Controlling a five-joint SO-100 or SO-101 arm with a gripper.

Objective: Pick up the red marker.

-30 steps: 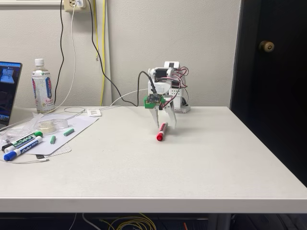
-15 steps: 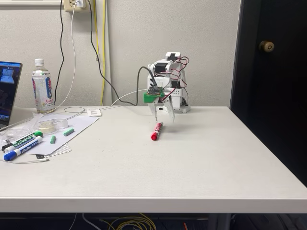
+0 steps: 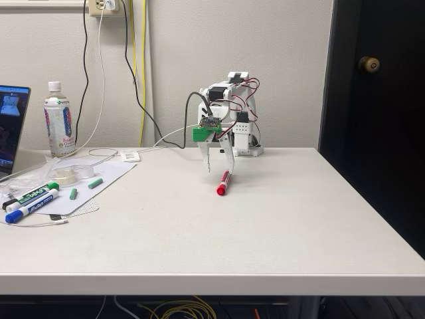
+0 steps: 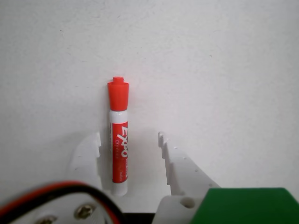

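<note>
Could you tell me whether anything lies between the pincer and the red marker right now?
Nothing visible does. In the wrist view the open pincer straddles the red marker, which lies flat on the bare white table. The other markers lie far off at the fixed view's left.

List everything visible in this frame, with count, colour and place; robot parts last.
red marker: 1, red cap, white barrel, lying on the table under the gripper
green-capped marker: 1, table's left edge in the fixed view
blue-capped marker: 1, beside the green one
bottle: 1, clear with white cap, back left
laptop: 1, partly cut off at far left
table: 1, white
door: 1, dark, right
gripper: 1, white, open, fingers either side of the red marker's barrel end
</note>
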